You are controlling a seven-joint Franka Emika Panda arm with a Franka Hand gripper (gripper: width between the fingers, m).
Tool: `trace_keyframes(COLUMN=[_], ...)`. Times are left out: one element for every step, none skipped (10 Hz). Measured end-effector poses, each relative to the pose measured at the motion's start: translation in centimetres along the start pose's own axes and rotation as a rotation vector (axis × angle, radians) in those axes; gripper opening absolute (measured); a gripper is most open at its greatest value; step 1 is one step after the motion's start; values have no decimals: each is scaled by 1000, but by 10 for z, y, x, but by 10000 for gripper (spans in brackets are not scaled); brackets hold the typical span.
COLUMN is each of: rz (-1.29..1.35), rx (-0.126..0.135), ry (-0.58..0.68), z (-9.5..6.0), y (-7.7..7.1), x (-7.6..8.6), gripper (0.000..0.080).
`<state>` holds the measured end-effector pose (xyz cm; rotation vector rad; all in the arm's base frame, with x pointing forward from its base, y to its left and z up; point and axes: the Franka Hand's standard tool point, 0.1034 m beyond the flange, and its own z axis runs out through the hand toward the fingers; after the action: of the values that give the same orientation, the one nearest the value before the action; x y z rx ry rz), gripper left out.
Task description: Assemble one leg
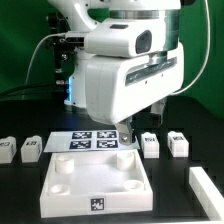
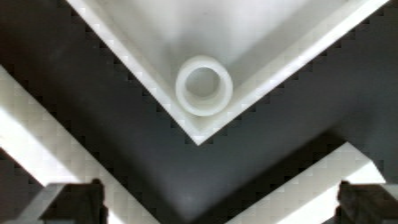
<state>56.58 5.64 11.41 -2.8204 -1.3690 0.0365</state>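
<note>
Two legs, small white blocks with tags, stand at the exterior view's left (image 1: 32, 148) and two more at its right (image 1: 150, 145). The large white square plate (image 1: 60, 188) with round corner sockets lies in front. My gripper (image 1: 141, 126) hangs over the plate's far right corner, apart from every leg. In the wrist view my gripper (image 2: 217, 208) is open and empty, its dark fingers (image 2: 71, 205) wide apart. Beneath it lies a plate corner (image 2: 267, 40) with a round socket (image 2: 201, 85).
The marker board (image 1: 95, 141) lies flat behind the plate. A long plain white bar (image 1: 206, 187) lies at the exterior view's lower right. The arm's bulky white body fills the middle above the table.
</note>
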Motion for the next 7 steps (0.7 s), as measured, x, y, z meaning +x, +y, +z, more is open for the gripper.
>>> trace_keyframes(rz=[0, 0, 0, 0, 0, 0, 0], rx=[0, 0, 0, 0, 0, 0, 0], ry=[0, 0, 0, 0, 0, 0, 0], z=[0, 0, 0, 0, 0, 0, 0], y=[0, 0, 0, 0, 0, 0, 0], x=[0, 0, 0, 0, 0, 0, 0], gripper=[650, 650, 650, 650, 650, 650, 650])
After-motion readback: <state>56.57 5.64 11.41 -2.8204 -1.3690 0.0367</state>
